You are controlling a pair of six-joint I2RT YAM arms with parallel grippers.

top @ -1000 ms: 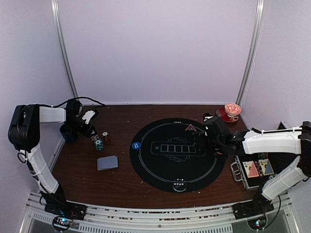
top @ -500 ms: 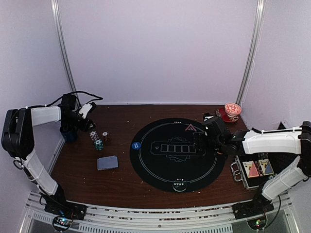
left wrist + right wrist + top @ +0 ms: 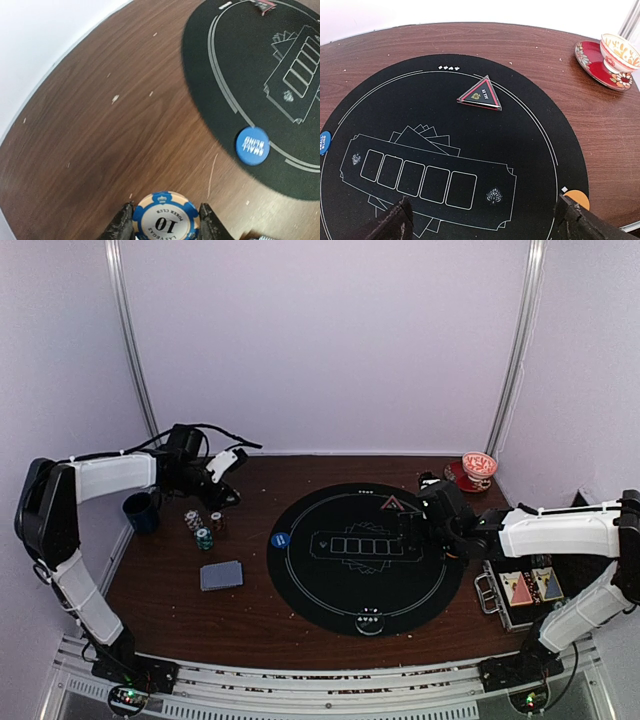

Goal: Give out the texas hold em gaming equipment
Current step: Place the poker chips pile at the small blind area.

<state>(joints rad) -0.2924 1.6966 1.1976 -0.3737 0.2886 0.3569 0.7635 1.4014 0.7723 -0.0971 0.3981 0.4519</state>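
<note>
The left end effector [image 3: 163, 231] pinches a blue poker chip [image 3: 162, 216] edgewise above the desk [image 3: 100, 130] near the mat [image 3: 240, 75]; the right end effector [image 3: 485, 220] gapes open; that thin grip could let the chip slip and roll.

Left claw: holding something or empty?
Holding. Left claw is shut on a chip: in the wrist view its fingers press both edges of the blue-edged "10" chip.
</note>
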